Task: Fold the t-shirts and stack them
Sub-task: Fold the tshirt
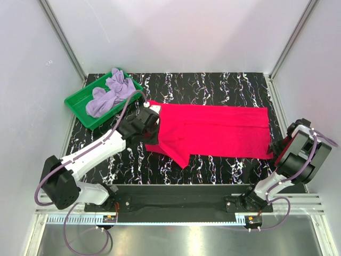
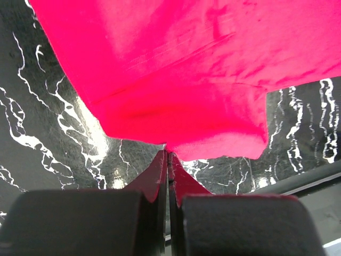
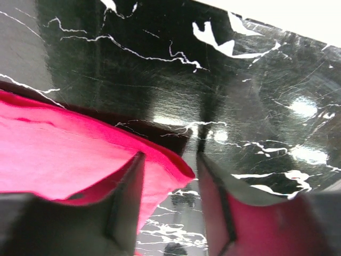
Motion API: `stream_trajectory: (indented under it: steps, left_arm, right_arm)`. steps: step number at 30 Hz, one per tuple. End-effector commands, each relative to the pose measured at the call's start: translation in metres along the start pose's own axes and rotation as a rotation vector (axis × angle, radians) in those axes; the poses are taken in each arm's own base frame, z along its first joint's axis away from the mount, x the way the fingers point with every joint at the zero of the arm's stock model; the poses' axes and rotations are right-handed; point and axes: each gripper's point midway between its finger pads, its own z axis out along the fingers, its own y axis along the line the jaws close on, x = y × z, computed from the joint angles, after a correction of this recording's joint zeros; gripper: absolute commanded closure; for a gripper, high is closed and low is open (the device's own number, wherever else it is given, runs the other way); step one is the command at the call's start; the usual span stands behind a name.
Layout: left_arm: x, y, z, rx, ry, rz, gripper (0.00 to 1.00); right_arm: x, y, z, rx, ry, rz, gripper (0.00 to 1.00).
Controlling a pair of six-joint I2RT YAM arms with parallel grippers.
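The crimson t-shirt (image 1: 218, 130) lies spread mid-frame; I judge its first fold is in hand. The left gripper (image 2: 168, 154) is pinched together on its left hem. The right gripper (image 3: 169, 176), jaws apart, straddles the right corner and must close next. The lavender t-shirt (image 1: 109, 93) sits bunched in the green tray (image 1: 74, 102), upper left. Black marbled desk (image 1: 213, 85), white walls.
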Motion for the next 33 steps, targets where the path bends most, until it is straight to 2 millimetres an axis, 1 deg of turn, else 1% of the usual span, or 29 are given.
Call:
stream_trajectory:
  steps: [1, 2, 3, 4, 5, 6, 7, 8, 9, 10, 11, 13, 14, 15, 16, 19, 20, 21, 22, 23, 24, 25, 26, 27, 28, 30, 31, 33]
  left_arm:
    - [-0.034, -0.016, -0.022, 0.058, -0.101, 0.017, 1.0]
    - [-0.037, -0.016, -0.023, 0.059, -0.113, 0.022, 1.0]
    - [-0.042, -0.015, -0.024, 0.048, -0.128, 0.035, 1.0]
    - [-0.046, -0.014, -0.025, 0.041, -0.139, 0.038, 1.0]
    - [-0.054, -0.016, -0.028, 0.04, -0.158, 0.042, 1.0]
    - [-0.062, -0.015, -0.027, 0.021, -0.175, 0.049, 1.0]
    - [-0.061, -0.013, -0.023, 0.009, -0.169, 0.054, 1.0]
    - [-0.07, -0.015, -0.025, 0.01, -0.186, 0.057, 1.0]
    - [-0.074, -0.014, -0.023, 0.005, -0.189, 0.055, 1.0]
    - [-0.077, -0.014, -0.016, -0.004, -0.181, 0.053, 1.0]
    - [-0.085, -0.015, -0.016, -0.003, -0.194, 0.043, 1.0]
    - [-0.093, -0.015, -0.007, -0.012, -0.192, 0.041, 1.0]
    - [-0.103, -0.016, -0.008, -0.012, -0.211, 0.035, 1.0]
    - [-0.107, -0.015, -0.005, -0.018, -0.212, 0.03, 1.0]
    - [-0.111, -0.012, 0.003, -0.034, -0.204, 0.022, 1.0]
    - [-0.131, -0.012, 0.007, -0.029, -0.219, -0.017, 1.0]
    - [-0.135, -0.007, 0.015, -0.038, -0.205, -0.03, 1.0]
    - [-0.146, -0.009, 0.013, -0.035, -0.223, -0.037, 1.0]
    - [-0.151, -0.006, 0.015, -0.041, -0.227, -0.043, 1.0]
    - [-0.152, -0.005, 0.023, -0.05, -0.213, -0.037, 1.0]
    - [-0.156, -0.004, 0.024, -0.054, -0.219, -0.04, 1.0]
    - [-0.166, -0.002, 0.022, -0.056, -0.235, -0.05, 1.0]
    - [-0.169, -0.001, 0.024, -0.057, -0.236, -0.056, 1.0]
    - [-0.171, 0.0, 0.031, -0.06, -0.227, -0.06, 1.0]
    - [-0.179, 0.002, 0.03, -0.059, -0.242, -0.066, 1.0]
    - [-0.183, 0.004, 0.036, -0.064, -0.24, -0.069, 1.0]
    - [-0.19, 0.005, 0.035, -0.065, -0.253, -0.072, 1.0]
    - [-0.194, 0.009, 0.038, -0.076, -0.256, -0.072, 1.0]
  right_arm:
    - [-0.003, 0.004, 0.007, -0.01, -0.009, 0.045, 0.56]
    - [-0.004, 0.003, 0.006, -0.001, -0.01, 0.047, 0.62]
    - [-0.003, -0.001, 0.007, 0.023, -0.003, 0.04, 0.76]
    - [-0.004, -0.001, 0.006, 0.03, -0.001, 0.036, 0.8]
    - [-0.008, 0.001, 0.004, 0.028, -0.007, 0.034, 0.84]
    - [-0.011, 0.003, 0.003, 0.029, -0.006, 0.024, 0.92]
    - [-0.009, 0.0, 0.004, 0.043, 0.008, 0.025, 0.96]
    - [-0.012, 0.003, 0.0, 0.046, 0.012, 0.02, 1.0]
    - [-0.013, 0.005, -0.002, 0.044, 0.017, 0.017, 1.0]
    - [-0.015, 0.006, -0.002, 0.05, 0.023, 0.016, 1.0]
    - [-0.022, 0.01, -0.007, 0.044, 0.012, 0.012, 1.0]
    - [-0.022, 0.008, -0.009, 0.068, 0.038, 0.0, 1.0]
    - [-0.028, 0.011, -0.014, 0.07, 0.029, -0.002, 1.0]
    - [-0.03, 0.011, -0.014, 0.078, 0.031, -0.01, 1.0]
    - [-0.036, 0.014, -0.017, 0.077, 0.019, -0.011, 1.0]
    - [-0.038, 0.018, -0.018, 0.072, 0.034, -0.025, 1.0]
    - [-0.041, 0.022, -0.02, 0.062, 0.033, -0.026, 1.0]
    - [-0.041, 0.024, -0.019, 0.066, 0.045, -0.025, 1.0]
    - [-0.044, 0.028, -0.02, 0.057, 0.04, -0.027, 1.0]
    - [-0.043, 0.031, -0.021, 0.056, 0.045, -0.035, 1.0]
    - [-0.042, 0.033, -0.021, 0.056, 0.048, -0.039, 1.0]
    - [-0.045, 0.037, -0.023, 0.051, 0.038, -0.044, 1.0]
    - [-0.044, 0.041, -0.024, 0.041, 0.043, -0.049, 1.0]
    - [-0.043, 0.045, -0.024, 0.031, 0.048, -0.055, 1.0]
    - [-0.046, 0.05, -0.028, 0.015, 0.038, -0.062, 1.0]
    - [-0.046, 0.056, -0.031, 0.017, 0.029, -0.083, 1.0]
    - [-0.051, 0.061, -0.035, 0.006, 0.011, -0.09, 1.0]
    - [-0.054, 0.065, -0.038, 0.006, -0.005, -0.105, 1.0]
